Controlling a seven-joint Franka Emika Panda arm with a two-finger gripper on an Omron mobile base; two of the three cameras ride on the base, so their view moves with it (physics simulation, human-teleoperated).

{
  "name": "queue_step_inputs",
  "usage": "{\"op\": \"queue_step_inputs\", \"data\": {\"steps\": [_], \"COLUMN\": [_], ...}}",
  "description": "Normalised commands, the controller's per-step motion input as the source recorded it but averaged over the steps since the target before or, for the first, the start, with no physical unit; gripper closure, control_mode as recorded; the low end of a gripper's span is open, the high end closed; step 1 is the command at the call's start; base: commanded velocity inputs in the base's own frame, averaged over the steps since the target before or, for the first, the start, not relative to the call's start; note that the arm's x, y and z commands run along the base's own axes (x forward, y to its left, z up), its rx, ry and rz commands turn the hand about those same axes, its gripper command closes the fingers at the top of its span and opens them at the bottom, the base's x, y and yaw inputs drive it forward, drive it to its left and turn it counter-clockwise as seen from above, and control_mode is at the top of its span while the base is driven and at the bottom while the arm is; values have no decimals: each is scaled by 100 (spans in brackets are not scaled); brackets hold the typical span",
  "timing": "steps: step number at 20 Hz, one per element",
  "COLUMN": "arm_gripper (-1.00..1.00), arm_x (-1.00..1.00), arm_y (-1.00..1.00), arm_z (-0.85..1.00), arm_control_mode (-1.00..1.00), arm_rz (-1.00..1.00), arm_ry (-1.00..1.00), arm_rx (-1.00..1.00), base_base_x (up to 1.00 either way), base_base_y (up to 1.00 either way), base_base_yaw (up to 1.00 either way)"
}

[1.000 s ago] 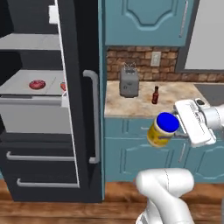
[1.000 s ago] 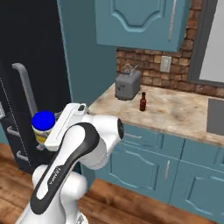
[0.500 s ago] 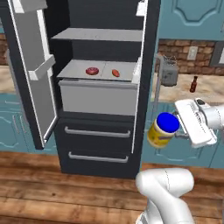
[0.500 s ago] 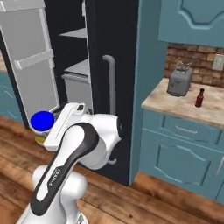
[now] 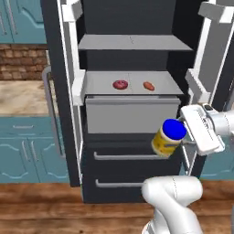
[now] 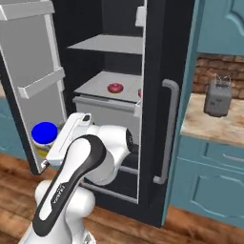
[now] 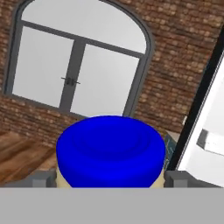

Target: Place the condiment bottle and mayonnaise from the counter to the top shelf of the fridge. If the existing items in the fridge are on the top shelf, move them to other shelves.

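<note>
The mayonnaise [image 5: 168, 137], a squat jar with a blue lid and yellow label, hangs in the air in front of the open fridge [image 5: 132, 18]. My gripper [image 5: 177, 137] is shut on its sides. In the hand view the blue lid [image 7: 110, 148] sits between my fingertips [image 7: 175, 177]. The top shelf [image 5: 132, 43] is bare. On the shelf below lie a pink donut [image 5: 120, 84] and an orange-red piece [image 5: 148, 85]. From the right I see the jar [image 6: 44, 136] low beside the open door [image 6: 38, 81]. The condiment bottle is out of view.
The counter [image 5: 20, 96] lies right of the fridge, with a toaster [image 6: 218, 97] on it in the right base view. Fridge doors [image 5: 215, 55] stand open on both sides. Two closed drawers [image 5: 128, 157] fill the fridge's lower part. A wood floor [image 5: 41, 205] spreads below.
The whole scene has slid as the base moved: the fridge now faces the cameras and the counter has gone to the side. The jar stays in my gripper.
</note>
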Motion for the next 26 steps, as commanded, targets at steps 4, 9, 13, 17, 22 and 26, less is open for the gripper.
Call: {"op": "queue_step_inputs", "data": {"steps": [4, 9, 13, 17, 22, 26], "arm_gripper": [100, 100, 100, 100, 100, 100], "arm_x": [0, 0, 0, 0, 2, 0], "arm_y": [0, 0, 0, 0, 20, 49], "arm_z": [0, 0, 0, 0, 33, 89], "arm_control_mode": [100, 100, 100, 100, -100, -100], "arm_rz": [0, 0, 0, 0, -18, -44], "arm_ry": [0, 0, 0, 0, 0, -7], "arm_rx": [0, 0, 0, 0, 0, 0], "base_base_x": [91, 86, 78, 62, 20, 0], "base_base_y": [74, 25, 0, 9, 9, 0], "base_base_yaw": [-53, -36, -1, -2, -3, 0]}}
